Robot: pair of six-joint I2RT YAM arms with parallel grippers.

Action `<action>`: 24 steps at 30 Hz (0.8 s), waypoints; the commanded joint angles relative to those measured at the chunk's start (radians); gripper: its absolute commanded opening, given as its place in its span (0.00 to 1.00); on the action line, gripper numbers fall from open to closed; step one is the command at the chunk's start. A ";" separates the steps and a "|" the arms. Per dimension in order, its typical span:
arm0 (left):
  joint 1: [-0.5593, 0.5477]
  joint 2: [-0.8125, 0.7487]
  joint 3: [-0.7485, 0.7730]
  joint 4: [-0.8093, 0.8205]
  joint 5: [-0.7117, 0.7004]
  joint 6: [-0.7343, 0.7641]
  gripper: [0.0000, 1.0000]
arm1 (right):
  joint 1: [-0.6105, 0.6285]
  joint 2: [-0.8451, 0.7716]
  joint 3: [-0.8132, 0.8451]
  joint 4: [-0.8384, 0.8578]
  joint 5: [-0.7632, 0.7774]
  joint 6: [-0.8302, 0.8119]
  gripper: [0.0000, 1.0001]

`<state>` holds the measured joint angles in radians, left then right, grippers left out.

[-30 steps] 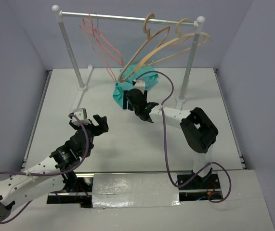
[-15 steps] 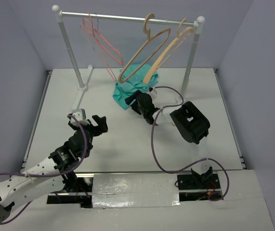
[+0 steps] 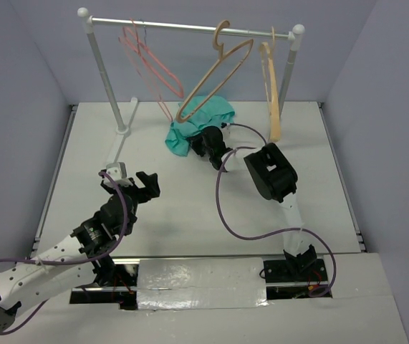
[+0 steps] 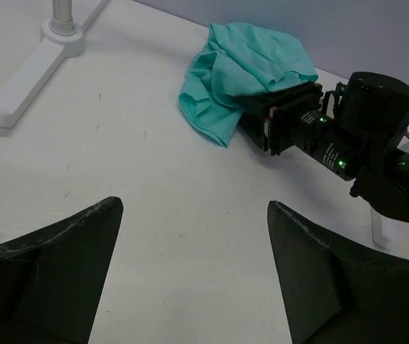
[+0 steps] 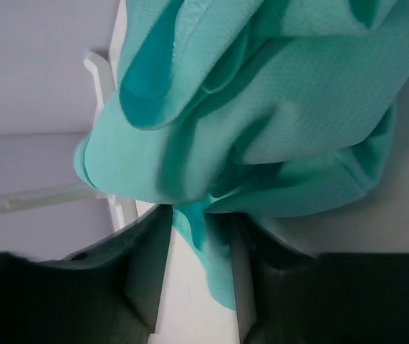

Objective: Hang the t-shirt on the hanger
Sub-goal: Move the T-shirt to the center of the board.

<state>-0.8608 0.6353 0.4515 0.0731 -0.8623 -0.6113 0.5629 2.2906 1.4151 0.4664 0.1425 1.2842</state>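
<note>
**Thin pinch on a bunched shirt, under the wrong hanger**

The t-shirt [image 3: 204, 113] lay crumpled on the surface [image 3: 190, 208], directly below the tan hanger [image 3: 203, 92]. It was well apart from the pale cream hanger [image 3: 269, 86], which hung edge-on near the right post of the rail [image 3: 183, 26].

The right tool [image 3: 203, 140] was pushed into the near edge of the heap. Its jaws stood partway apart with a narrow fold between them, and whether they had bitten could not be told. The left tool [image 3: 129, 183] hovered wide open and empty over bare surface, well short of the cloth.

The likeliest failure was a weak hold, since so slim a fold could slide out once the shirt's weight came on. A pinch on a random fold would also probably lift the shirt as a bundle, with the neck and hem openings hidden. A straight lift risked catching the tan hanger overhead and setting it swinging. With the left tool so far off, nothing stood ready to spread the cloth or steady the cream hanger.
</note>
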 commanded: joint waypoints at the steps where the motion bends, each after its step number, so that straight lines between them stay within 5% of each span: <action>1: -0.006 -0.017 -0.002 0.028 -0.006 -0.024 0.94 | 0.000 -0.003 0.012 -0.039 -0.014 0.030 0.21; 2: -0.006 -0.020 -0.002 0.027 -0.006 -0.024 0.94 | 0.002 -0.011 -0.007 -0.038 -0.014 0.056 0.00; 7: -0.007 -0.020 -0.005 0.031 -0.007 -0.024 0.95 | 0.000 -0.120 -0.204 0.084 -0.073 0.026 0.00; 16: -0.011 -0.006 -0.016 0.047 -0.032 0.012 0.94 | 0.098 -0.445 -0.983 0.564 -0.167 -0.035 0.00; 24: -0.012 0.098 0.022 0.036 -0.020 0.024 0.94 | 0.483 -0.684 -1.229 0.598 0.139 -0.131 0.00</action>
<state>-0.8673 0.6998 0.4431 0.0780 -0.8780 -0.6037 0.9268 1.6897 0.2199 1.0283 0.1158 1.2247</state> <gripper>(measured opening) 0.941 0.007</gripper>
